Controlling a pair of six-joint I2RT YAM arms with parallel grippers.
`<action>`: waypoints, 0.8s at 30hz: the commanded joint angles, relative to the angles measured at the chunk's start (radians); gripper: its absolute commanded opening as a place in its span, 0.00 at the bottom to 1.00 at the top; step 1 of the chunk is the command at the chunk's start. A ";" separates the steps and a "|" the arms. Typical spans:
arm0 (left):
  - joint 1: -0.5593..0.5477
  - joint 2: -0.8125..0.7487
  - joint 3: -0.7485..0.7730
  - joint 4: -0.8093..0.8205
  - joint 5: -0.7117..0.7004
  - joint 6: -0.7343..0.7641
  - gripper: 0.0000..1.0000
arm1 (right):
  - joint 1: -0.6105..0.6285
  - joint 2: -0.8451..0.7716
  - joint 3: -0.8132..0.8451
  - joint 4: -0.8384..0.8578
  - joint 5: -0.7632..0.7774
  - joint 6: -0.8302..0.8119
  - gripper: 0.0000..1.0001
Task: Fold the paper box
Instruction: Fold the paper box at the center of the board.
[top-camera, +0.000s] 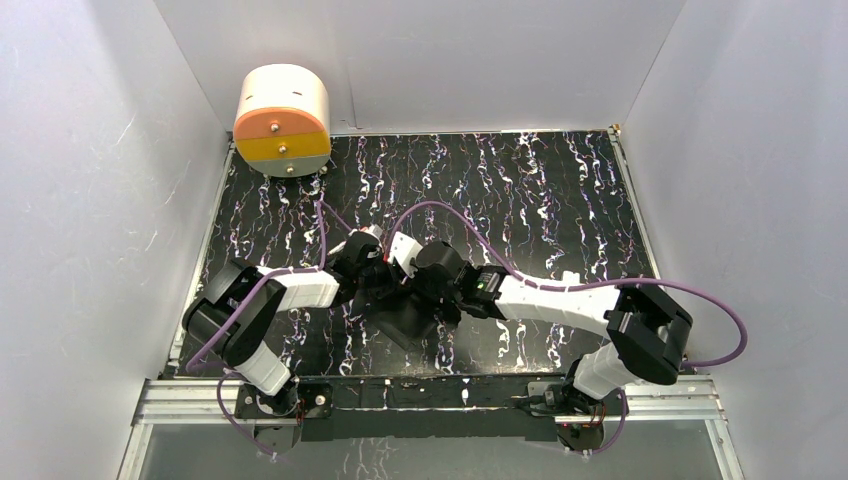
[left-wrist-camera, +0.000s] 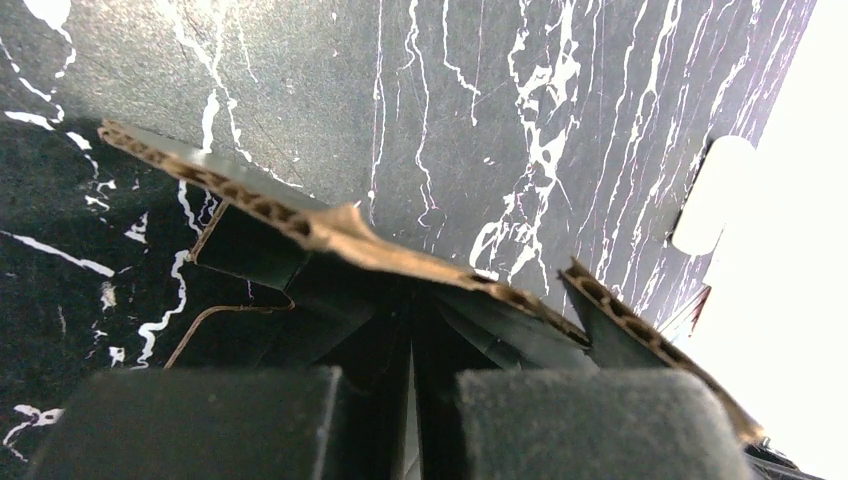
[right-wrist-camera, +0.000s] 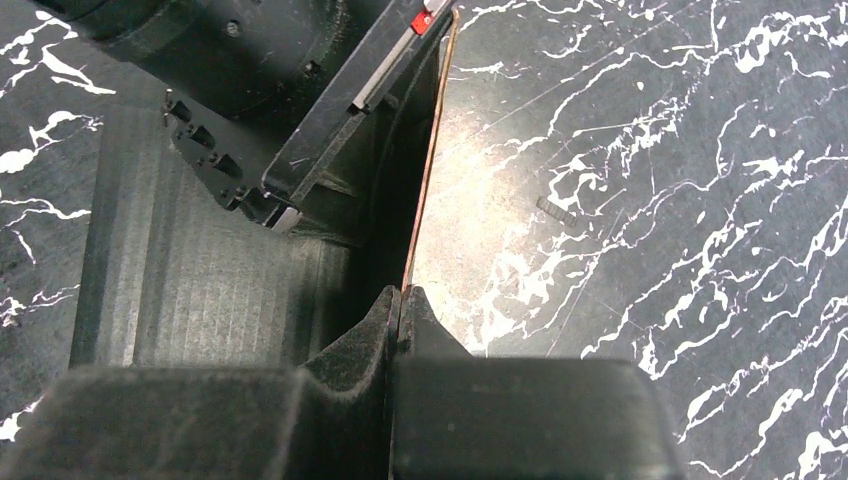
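Both end effectors clamped on the matte black creased-card paper box (top-camera: 405, 320), mid counter.
Box sits partly folded near the front-centre of the black white-veined marbled counter (top-camera: 540, 190), between the two arms and touching both. The left end effector (top-camera: 378, 262) has its jaws narrow and pinched on black card, with brown corrugated flap edges (left-wrist-camera: 330, 225) splaying just past the fingertips (left-wrist-camera: 412, 372). The right end effector (top-camera: 437, 278) is closed tight on a thin upright panel seen edge-on (right-wrist-camera: 430, 170), which emerges from between its pads (right-wrist-camera: 398, 312); the left end effector body sits just beside that panel. A cream-and-orange round drum (top-camera: 282, 120) stands in the far-left corner, well apart.
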 joint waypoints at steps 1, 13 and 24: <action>0.000 -0.039 -0.010 -0.005 -0.051 0.015 0.00 | 0.034 -0.012 0.027 0.026 0.066 0.036 0.00; 0.000 -0.272 -0.060 -0.197 -0.088 0.034 0.03 | 0.005 -0.005 0.068 0.029 0.178 -0.070 0.00; -0.003 -0.183 -0.103 -0.110 -0.053 0.002 0.02 | 0.000 0.001 0.112 0.043 0.123 -0.086 0.00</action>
